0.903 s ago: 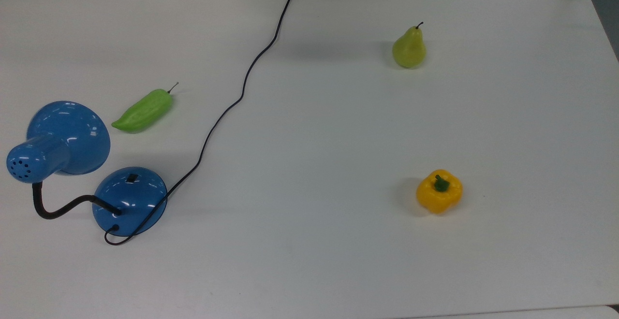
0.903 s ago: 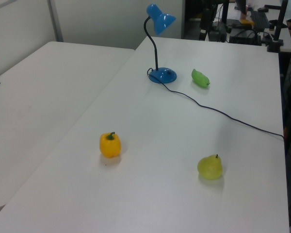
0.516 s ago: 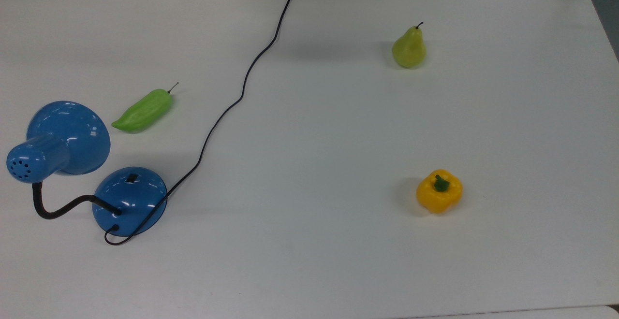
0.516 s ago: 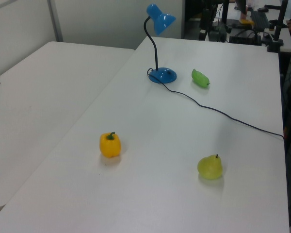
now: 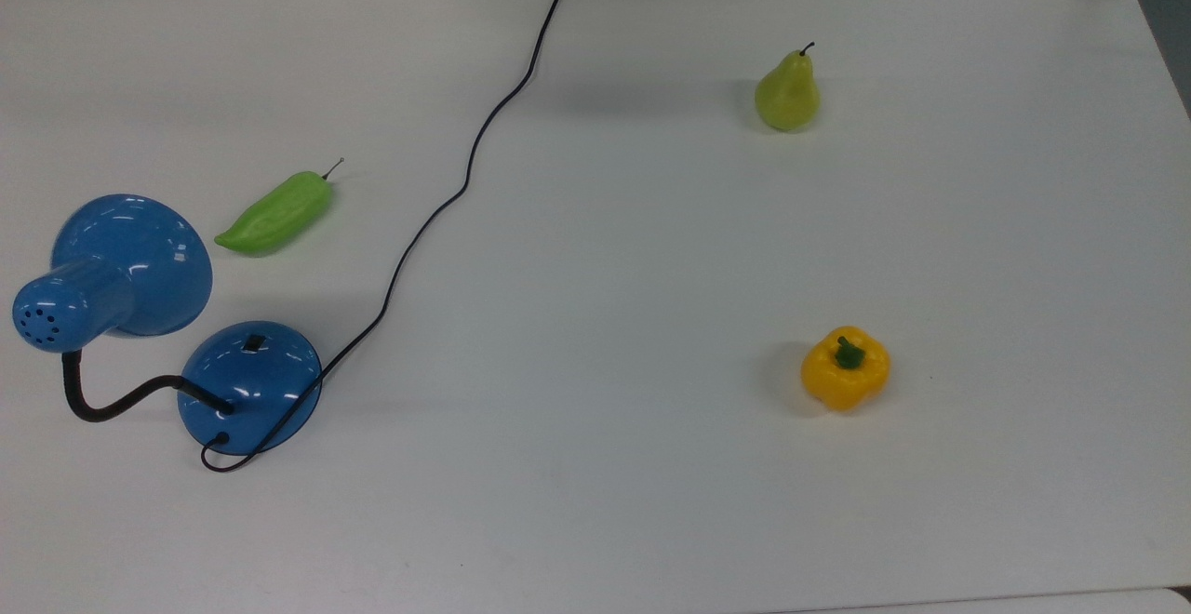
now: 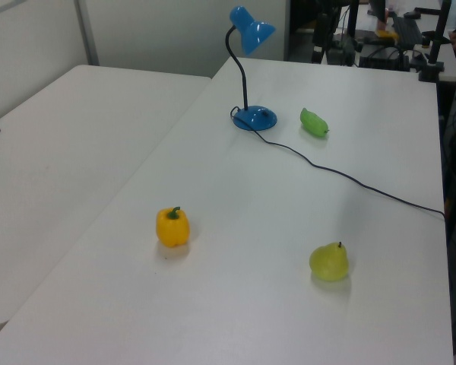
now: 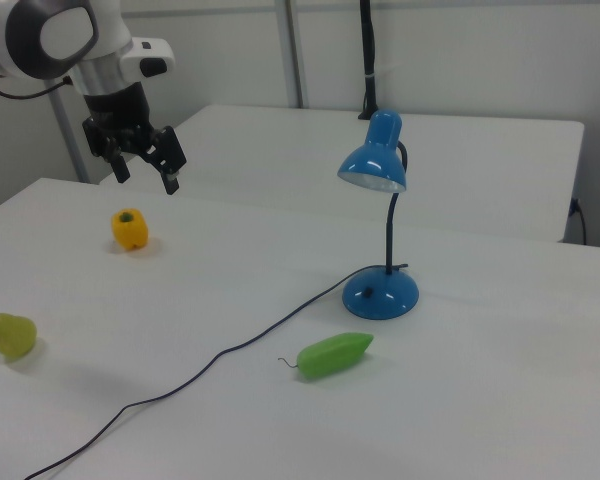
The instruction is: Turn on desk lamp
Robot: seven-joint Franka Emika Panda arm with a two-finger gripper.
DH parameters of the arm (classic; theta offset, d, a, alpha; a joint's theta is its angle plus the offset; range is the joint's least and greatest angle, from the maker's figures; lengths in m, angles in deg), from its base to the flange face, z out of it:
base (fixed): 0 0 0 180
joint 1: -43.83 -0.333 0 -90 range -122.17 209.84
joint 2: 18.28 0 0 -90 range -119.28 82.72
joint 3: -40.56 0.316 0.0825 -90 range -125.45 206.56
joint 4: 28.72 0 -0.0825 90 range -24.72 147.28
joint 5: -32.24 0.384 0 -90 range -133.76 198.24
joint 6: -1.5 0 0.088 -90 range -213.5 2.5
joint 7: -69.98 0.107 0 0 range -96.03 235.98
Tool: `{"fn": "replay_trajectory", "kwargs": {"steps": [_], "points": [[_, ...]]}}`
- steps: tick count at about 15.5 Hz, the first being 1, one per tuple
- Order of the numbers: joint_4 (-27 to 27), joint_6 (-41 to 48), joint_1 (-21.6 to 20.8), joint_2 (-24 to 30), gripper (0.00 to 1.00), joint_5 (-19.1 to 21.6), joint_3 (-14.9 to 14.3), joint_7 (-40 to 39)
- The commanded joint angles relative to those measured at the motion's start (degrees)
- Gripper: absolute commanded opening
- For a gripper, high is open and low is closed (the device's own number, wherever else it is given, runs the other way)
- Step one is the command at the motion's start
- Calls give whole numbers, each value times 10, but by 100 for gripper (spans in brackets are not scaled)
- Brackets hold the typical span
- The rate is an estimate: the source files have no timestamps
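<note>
Right view is showing the gripper (image 7: 146,175) hanging in the air above the white table (image 7: 500,420), fingers spread apart with nothing between them, high up, away from the yellow bell pepper (image 7: 129,229) and well apart from the desk lamp (image 7: 380,225). Lamp is standing upright near the right view's centre-right, shade tilting down toward the right view's left, round blue base (image 7: 381,292) sitting on the table. Black cord (image 7: 220,350) is running from the base toward the right view's lower left. Green chili pepper (image 7: 333,355) is lying just in front of the base, not touching it. Pear (image 7: 12,335) is sitting at the right view's far left. Top view is putting the desk lamp (image 5: 121,270) at the top view's left edge, small rocker switch (image 5: 252,344) on top of the domed base (image 5: 249,387), chili (image 5: 275,214) near the shade, pear (image 5: 787,93) and bell pepper (image 5: 845,368) well apart on the top view's right. Left view is showing the lamp (image 6: 251,68) at the far end of the table, pepper (image 6: 172,226) and pear (image 6: 329,261) nearer.
</note>
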Motion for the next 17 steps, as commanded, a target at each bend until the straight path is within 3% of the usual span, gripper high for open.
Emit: {"fn": "replay_trajectory", "kwargs": {"steps": [1,2,3,8,12,17], "points": [[2,-3,-3,0,100,8,-7,2],[2,-3,-4,0,100,9,-12,2],[2,-3,-4,0,93,9,-12,2],[2,-4,-4,0,35,11,-12,1],[2,-6,-3,-2,1,12,-12,0],[3,-3,-3,-2,0,12,-11,2]]}}
